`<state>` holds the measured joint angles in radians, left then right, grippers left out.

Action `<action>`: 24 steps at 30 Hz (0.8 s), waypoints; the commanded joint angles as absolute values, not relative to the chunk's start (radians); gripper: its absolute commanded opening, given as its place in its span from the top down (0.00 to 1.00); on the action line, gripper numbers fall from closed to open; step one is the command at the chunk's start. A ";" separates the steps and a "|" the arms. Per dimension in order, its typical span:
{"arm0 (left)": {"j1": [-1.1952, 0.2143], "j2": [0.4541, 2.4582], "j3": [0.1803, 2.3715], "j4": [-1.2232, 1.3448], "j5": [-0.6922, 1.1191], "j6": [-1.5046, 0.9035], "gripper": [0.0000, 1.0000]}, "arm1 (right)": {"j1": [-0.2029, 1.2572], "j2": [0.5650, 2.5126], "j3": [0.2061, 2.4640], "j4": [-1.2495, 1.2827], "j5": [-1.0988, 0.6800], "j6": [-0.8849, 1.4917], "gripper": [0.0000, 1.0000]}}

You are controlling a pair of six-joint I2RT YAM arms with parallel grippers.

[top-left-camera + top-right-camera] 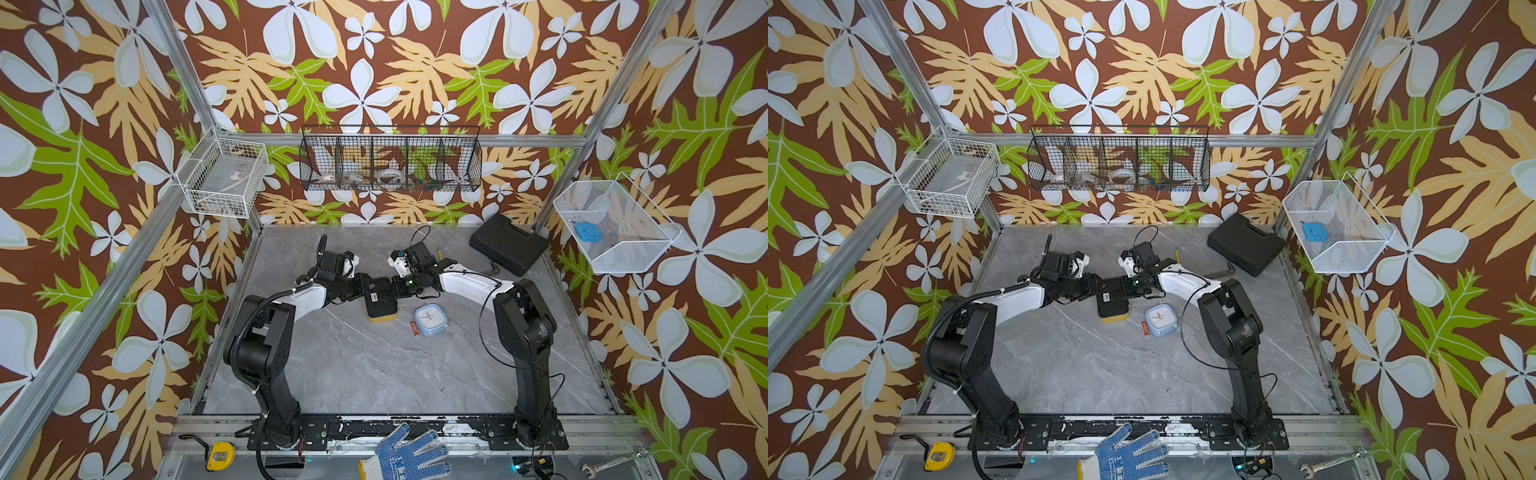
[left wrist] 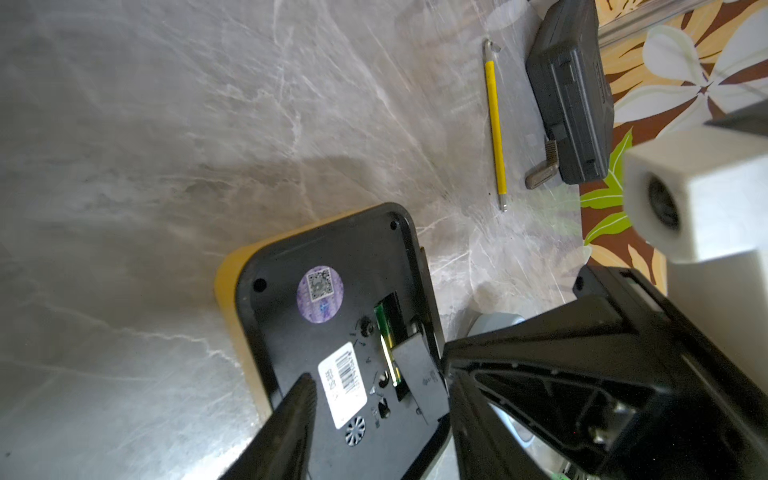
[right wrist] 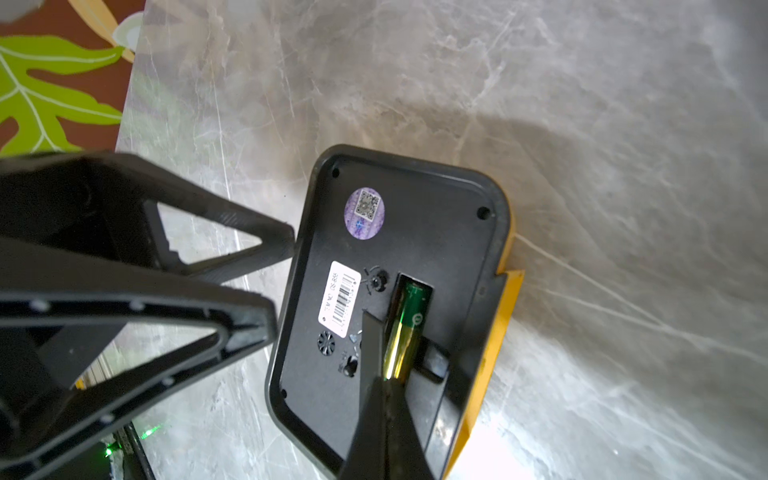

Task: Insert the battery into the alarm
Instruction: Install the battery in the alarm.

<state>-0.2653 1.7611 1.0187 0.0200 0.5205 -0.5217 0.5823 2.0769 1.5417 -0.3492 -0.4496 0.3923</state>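
- My left end effector (image 3: 281, 282) is standing part-way open with nothing between its fingers. Both fingertips are sitting at the long edge of the alarm (image 3: 432, 216), on the side of the barcode label (image 3: 338, 303). I cannot tell whether they are pressing it.
- The alarm is lying face down on the grey marbled table (image 3: 582, 124), between my two arms in both top views. It is showing a flat body with rounded corners, the black back panel uppermost, yellow peeking round the rim, and a purple code sticker (image 3: 365, 212) near one end.
- I am judging it light and rigid, and likely to skate on the smooth table. So I am thinking the long side edges are the place to brace it, not the back.
- The battery (image 3: 409, 316), a slim green cell with a gold band, is lying lengthwise in the open compartment (image 2: 395, 309) in the alarm's back. Whether it is fully seated I cannot tell.
- It is looking hard, smooth and ready to roll, so I am reckoning on gripping it across its middle or pushing down on one end.
- My right end effector (image 3: 376, 353) is closed tight and gripping nothing, with its tip down at the battery's near end, apparently touching it.
- Further right, a red battery (image 1: 414, 328) is lying loose just beside a pale blue clock (image 1: 432, 320).
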 commanded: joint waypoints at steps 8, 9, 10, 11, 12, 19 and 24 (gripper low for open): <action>-0.252 1.708 0.927 0.202 0.533 -0.691 0.44 | 0.584 2.042 1.513 -0.300 -0.374 0.503 1.00; -0.250 1.702 0.920 0.218 0.540 -0.711 0.44 | 0.584 2.037 1.508 -0.293 -0.368 0.516 1.00; -0.249 1.698 0.913 0.234 0.551 -0.725 0.44 | 0.584 2.031 1.501 -0.284 -0.367 0.530 1.00; -0.247 1.690 0.913 0.237 0.556 -0.728 0.44 | 0.585 2.023 1.490 -0.274 -0.364 0.548 1.00; -0.247 1.681 0.913 0.235 0.554 -0.730 0.43 | 0.587 2.015 1.474 -0.256 -0.358 0.565 1.00; -0.235 1.656 0.907 0.248 0.561 -0.750 0.43 | 0.600 1.983 1.419 -0.200 -0.329 0.624 1.00; -0.223 1.654 0.898 0.252 0.565 -0.754 0.43 | 0.608 1.989 1.420 -0.173 -0.308 0.647 1.00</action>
